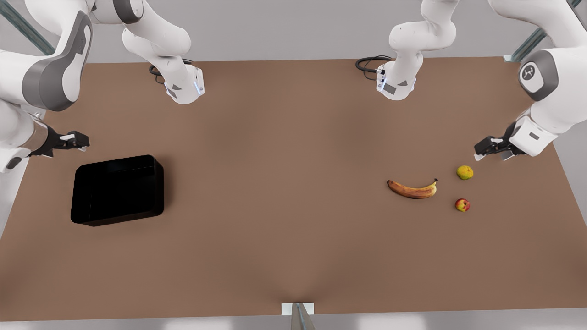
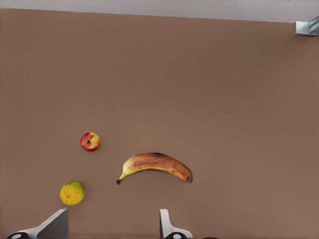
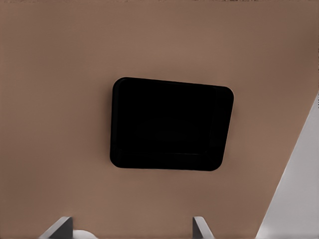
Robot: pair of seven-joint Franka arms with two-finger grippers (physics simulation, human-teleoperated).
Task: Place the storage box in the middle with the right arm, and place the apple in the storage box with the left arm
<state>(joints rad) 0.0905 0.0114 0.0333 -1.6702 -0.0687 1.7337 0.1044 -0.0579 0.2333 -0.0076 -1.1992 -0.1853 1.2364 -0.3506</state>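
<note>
The storage box sits at the front view's left, just below the open right gripper. The open left gripper hangs near the small yellow-green fruit.

The flat matte tabletop is uniform mid-brown with no pattern. The rectangular open-topped storage box is glossy black throughout, walls and floor alike. The small round apple is red with yellow patches. The small round fruit is yellow-green with darker mottling. The curved banana is yellow-orange, streaked brown along its upper side, with a dark stem tip. Both arms are white with grey joint panels; the left tool and the right tool are black with pale fingertips.
</note>
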